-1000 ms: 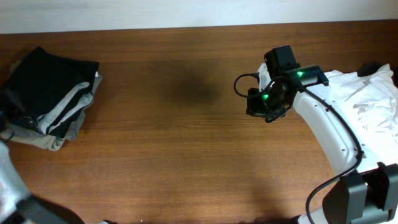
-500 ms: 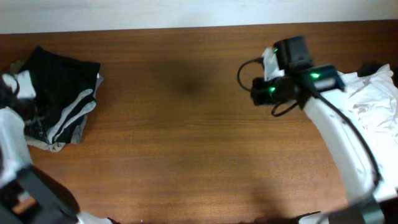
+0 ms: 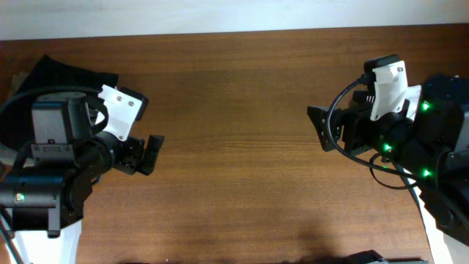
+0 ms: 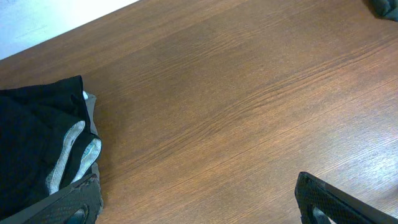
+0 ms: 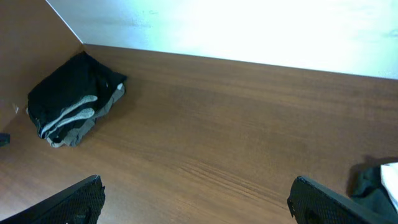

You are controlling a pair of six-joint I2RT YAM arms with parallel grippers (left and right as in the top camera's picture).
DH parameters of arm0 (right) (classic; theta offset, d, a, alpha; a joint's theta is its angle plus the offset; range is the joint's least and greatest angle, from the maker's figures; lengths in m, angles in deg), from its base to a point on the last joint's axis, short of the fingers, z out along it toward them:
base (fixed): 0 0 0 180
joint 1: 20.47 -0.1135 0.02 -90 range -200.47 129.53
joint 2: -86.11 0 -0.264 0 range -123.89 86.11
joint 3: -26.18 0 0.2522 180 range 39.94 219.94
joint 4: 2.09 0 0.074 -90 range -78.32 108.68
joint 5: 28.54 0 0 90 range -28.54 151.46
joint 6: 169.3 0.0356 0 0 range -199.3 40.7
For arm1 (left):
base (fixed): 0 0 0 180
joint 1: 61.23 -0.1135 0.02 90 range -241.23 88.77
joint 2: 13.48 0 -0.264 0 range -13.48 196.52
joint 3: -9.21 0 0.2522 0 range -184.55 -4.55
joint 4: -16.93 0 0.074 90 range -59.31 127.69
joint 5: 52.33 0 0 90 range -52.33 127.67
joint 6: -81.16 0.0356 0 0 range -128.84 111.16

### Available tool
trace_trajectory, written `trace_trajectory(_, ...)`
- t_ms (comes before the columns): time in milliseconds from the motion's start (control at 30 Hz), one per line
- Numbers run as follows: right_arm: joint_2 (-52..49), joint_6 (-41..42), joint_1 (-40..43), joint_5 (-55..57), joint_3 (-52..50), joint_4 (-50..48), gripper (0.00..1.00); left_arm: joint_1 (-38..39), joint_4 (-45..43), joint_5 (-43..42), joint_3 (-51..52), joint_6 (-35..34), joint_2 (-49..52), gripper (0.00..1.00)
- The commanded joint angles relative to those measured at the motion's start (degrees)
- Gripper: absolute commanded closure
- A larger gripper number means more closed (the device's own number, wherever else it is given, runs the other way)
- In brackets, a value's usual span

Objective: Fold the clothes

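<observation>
A folded pile of black, grey and white clothes [image 4: 40,140] lies at the table's left end and also shows far off in the right wrist view as the pile [image 5: 71,106]. In the overhead view my left arm covers most of it, leaving a black corner [image 3: 62,72]. My left gripper [image 4: 199,211] is open over bare wood just right of the pile, holding nothing. My right gripper [image 5: 202,208] is open too, empty, over the table's right half. A scrap of dark and white cloth [image 5: 380,179] shows at its lower right.
Both arms stand high and near the overhead camera, the left gripper [image 3: 152,152] and the right gripper [image 3: 321,126] facing each other across the wooden table [image 3: 234,110]. A dark garment edge [image 4: 387,7] lies far right. A pale wall runs along the back edge.
Both grippers have opened wide. The left arm has come off the folded pile and the right arm up from over bare wood; both have risen toward the overhead camera.
</observation>
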Motion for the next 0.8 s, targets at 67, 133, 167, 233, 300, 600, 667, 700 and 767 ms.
trace_trajectory(67, -1.27, 2.95, -0.22, -3.48, 0.66, 2.25, 0.01, 0.33, 0.24, 0.83, 0.11, 0.87, 0.2, 0.0)
trace_trajectory(133, -1.68, 1.49, -0.2, -0.96, 0.63, 6.29, 0.01, 0.33, 0.24, 0.83, 0.11, 0.87, 0.2, 0.01)
trace_trajectory(167, -1.79, 1.46, -0.13, -0.55, 0.63, 8.41, 0.01, 0.33, 0.22, 0.83, 0.11, 0.87, 0.2, 0.01)
trace_trajectory(233, -0.37, 0.57, -0.28, 4.57, 0.66, 8.26, 0.01, 0.33, 0.24, 0.83, 0.11, 0.87, 0.2, 0.01)
trace_trajectory(300, 2.75, -2.71, -0.44, 8.7, 0.63, 5.57, 0.01, 0.33, 0.24, 0.83, 0.11, 0.87, 0.2, 0.01)
trace_trajectory(600, 29.05, -15.63, 12.13, 8.41, -36.11, -20.83, 0.01, 0.33, 0.24, 0.83, 0.11, 0.87, 0.2, 0.01)
trace_trajectory(667, 39.78, -15.61, 12.7, 7.13, -53.48, -30.42, 0.01, 0.33, 0.24, 0.83, 0.11, 0.87, 0.2, 0.01)
trace_trajectory(700, 43.71, -15.61, 12.7, 7.13, -58.6, -32.61, 0.01, 0.33, 0.24, 0.83, 0.11, 0.87, 0.2, 0.01)
trace_trajectory(767, 51.52, -15.58, 12.83, 7.15, -66.69, -34.1, 0.01, 0.33, 0.24, 0.83, 0.11, 0.87, 0.2, 0.01)
